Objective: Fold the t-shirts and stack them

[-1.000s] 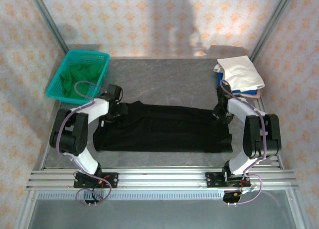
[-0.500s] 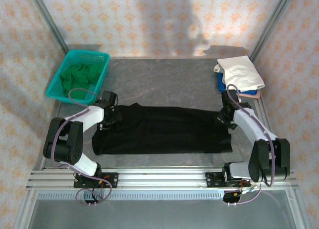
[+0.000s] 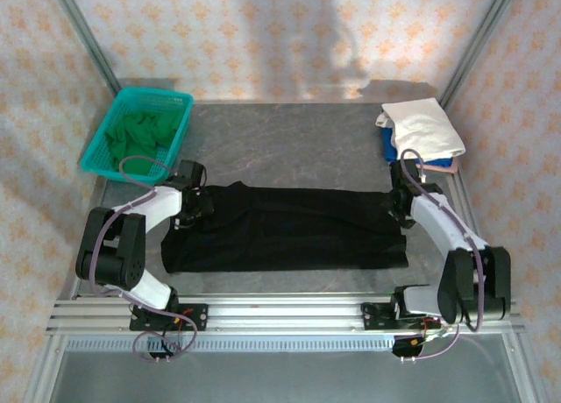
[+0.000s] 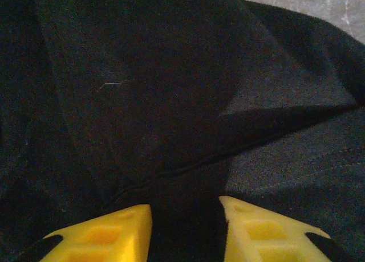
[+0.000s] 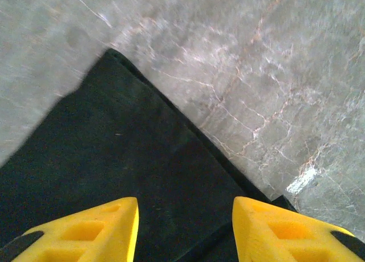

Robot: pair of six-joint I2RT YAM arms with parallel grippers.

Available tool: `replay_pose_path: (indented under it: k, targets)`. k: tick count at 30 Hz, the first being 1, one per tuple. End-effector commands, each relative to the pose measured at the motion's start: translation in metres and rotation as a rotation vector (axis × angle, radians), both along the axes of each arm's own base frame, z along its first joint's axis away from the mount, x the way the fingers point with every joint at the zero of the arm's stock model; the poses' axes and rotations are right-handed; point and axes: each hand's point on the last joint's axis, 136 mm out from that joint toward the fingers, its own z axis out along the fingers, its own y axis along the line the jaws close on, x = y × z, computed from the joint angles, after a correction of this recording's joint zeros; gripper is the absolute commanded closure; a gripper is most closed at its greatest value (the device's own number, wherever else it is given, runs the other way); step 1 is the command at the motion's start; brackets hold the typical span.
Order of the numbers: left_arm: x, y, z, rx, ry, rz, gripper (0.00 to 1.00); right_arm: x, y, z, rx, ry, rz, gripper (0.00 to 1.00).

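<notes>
1. The black t-shirt (image 3: 289, 232) lies folded into a long band across the middle of the grey tabletop (image 3: 289, 140).
2. The left end effector (image 4: 185, 211) sits low over the band's left end, fingers apart, with dark cloth beneath.
3. The right end effector (image 5: 186, 205) is over the shirt's far right corner, fingers apart, gripping nothing.
4. A green t-shirt (image 3: 136, 136) lies in the teal basket (image 3: 158, 93); a white t-shirt (image 3: 425, 127) tops the far-right pile.

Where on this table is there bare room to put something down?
Widest bare patch: the grey table behind the black shirt, between the basket and the folded stack. A thin strip runs between the shirt and the front rail. The middle and both far corners are crowded.
</notes>
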Motion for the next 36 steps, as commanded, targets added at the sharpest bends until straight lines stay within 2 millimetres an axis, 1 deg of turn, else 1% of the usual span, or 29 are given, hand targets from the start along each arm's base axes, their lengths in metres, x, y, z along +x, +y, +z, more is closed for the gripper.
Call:
replay_pose_path:
  k: [1, 3, 6, 11, 13, 14, 16, 19, 21, 23, 27, 28, 29, 32, 34, 36]
  targets:
    - [-0.007, 0.008, 0.013, 0.028, 0.008, 0.006, 0.58, -0.020, -0.003, -0.015, -0.013, 0.081, -0.009, 0.52]
    - [-0.006, 0.006, 0.021, 0.021, -0.012, 0.004, 0.56, -0.024, 0.001, -0.026, 0.009, 0.092, -0.004, 0.50]
    - [-0.004, 0.005, 0.027, 0.014, -0.030, -0.002, 0.53, -0.024, 0.005, -0.037, 0.030, 0.108, 0.008, 0.51]
    - [-0.006, 0.003, 0.021, 0.016, -0.003, -0.017, 0.53, -0.020, 0.002, -0.042, 0.010, 0.123, 0.013, 0.54]
    - [-0.001, -0.001, 0.020, 0.005, -0.006, -0.030, 0.53, -0.018, 0.003, -0.043, 0.012, 0.124, 0.019, 0.55]
    - [0.003, -0.003, 0.020, 0.001, -0.010, -0.038, 0.53, -0.016, 0.003, -0.043, 0.013, 0.123, 0.020, 0.55]
    - [0.015, -0.010, 0.028, 0.007, -0.023, -0.070, 0.53, -0.015, 0.004, -0.044, 0.012, 0.123, 0.026, 0.55]
    - [0.041, -0.034, 0.045, 0.034, -0.058, -0.155, 0.49, -0.016, 0.002, -0.044, 0.002, 0.123, 0.027, 0.56]
    - [0.061, -0.055, 0.052, 0.043, -0.070, -0.219, 0.48, -0.016, 0.002, -0.045, 0.004, 0.120, 0.028, 0.56]
    - [0.077, -0.070, 0.049, 0.050, -0.055, -0.261, 0.46, -0.016, 0.003, -0.047, 0.008, 0.121, 0.027, 0.56]
    - [0.099, -0.077, 0.034, 0.073, -0.004, -0.281, 0.43, -0.014, 0.005, -0.049, 0.017, 0.124, 0.037, 0.56]
    - [0.101, -0.076, 0.031, 0.082, 0.011, -0.280, 0.42, -0.014, 0.005, -0.048, 0.016, 0.123, 0.039, 0.56]
    - [0.103, -0.076, 0.024, 0.090, 0.033, -0.280, 0.42, -0.013, 0.004, -0.047, 0.015, 0.122, 0.038, 0.56]
    - [0.110, -0.072, 0.016, 0.128, 0.057, -0.277, 0.42, -0.009, 0.005, -0.043, 0.015, 0.111, 0.044, 0.56]
    - [0.111, -0.071, 0.012, 0.135, 0.073, -0.279, 0.45, -0.009, 0.004, -0.040, 0.005, 0.108, 0.046, 0.56]
    - [0.111, -0.075, 0.008, 0.116, 0.080, -0.294, 0.50, -0.009, 0.002, -0.037, -0.006, 0.107, 0.045, 0.56]
